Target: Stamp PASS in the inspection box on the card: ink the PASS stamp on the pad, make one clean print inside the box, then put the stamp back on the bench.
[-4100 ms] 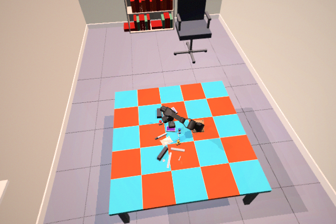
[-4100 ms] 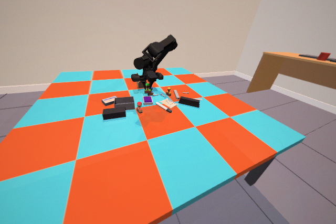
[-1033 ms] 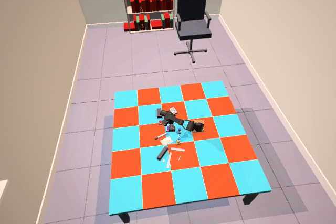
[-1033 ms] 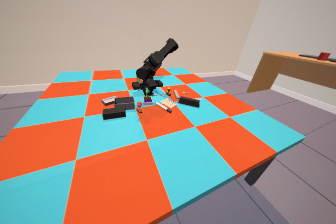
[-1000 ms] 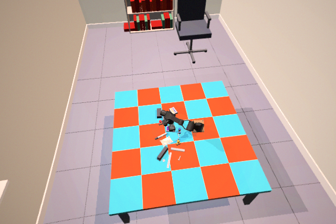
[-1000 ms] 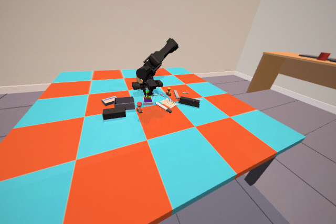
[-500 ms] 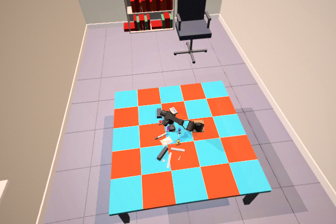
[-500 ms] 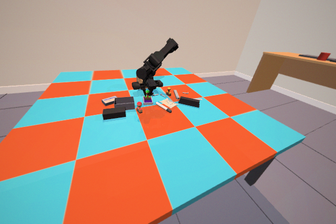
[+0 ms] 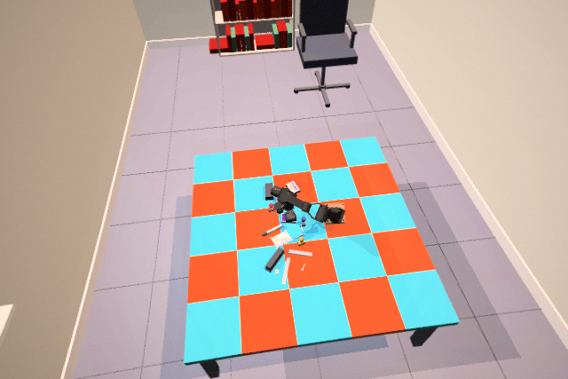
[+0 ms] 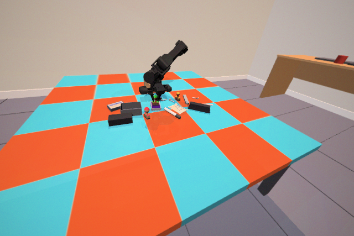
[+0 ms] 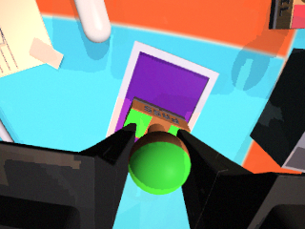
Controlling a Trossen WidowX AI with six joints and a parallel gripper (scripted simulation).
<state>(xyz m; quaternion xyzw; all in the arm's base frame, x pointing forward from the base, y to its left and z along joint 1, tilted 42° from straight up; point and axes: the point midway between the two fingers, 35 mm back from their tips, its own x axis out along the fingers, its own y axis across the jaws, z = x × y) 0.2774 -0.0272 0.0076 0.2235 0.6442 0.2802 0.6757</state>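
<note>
- At the ink pad (image 9: pixel 284 217) (image 10: pixel 155 108) (image 11: pixel 167 83), the gripper (image 9: pixel 289 216) (image 10: pixel 155 98) (image 11: pixel 156 133) has its fingers partly closed on the PASS stamp (image 10: pixel 155 96) (image 11: pixel 159 164), pinching it below the green knob.
- The stamp is over the pad's purple surface, toward one end; whether its underside touches the ink cannot be told.
- Near the pad sits a red-knobbed stamp (image 9: pixel 271 206) (image 10: pixel 146 112) (image 11: pixel 285 13), with a large dark box (image 10: pixel 130 108) (image 11: pixel 281 110) on that same side.
- On the pad's opposite side, a white marker (image 9: pixel 272 230) (image 10: pixel 172 112) (image 11: pixel 94 21) lies between pad and card (image 9: pixel 280 238) (image 10: pixel 177 108) (image 11: pixel 19 29). The card's markings are too small to read.
- Farther from the pad, past the card, lies a long black block (image 9: pixel 274 259) (image 10: pixel 199 106).
- Well apart from the pad, across the floor, stands an office chair (image 9: pixel 325 5).
</note>
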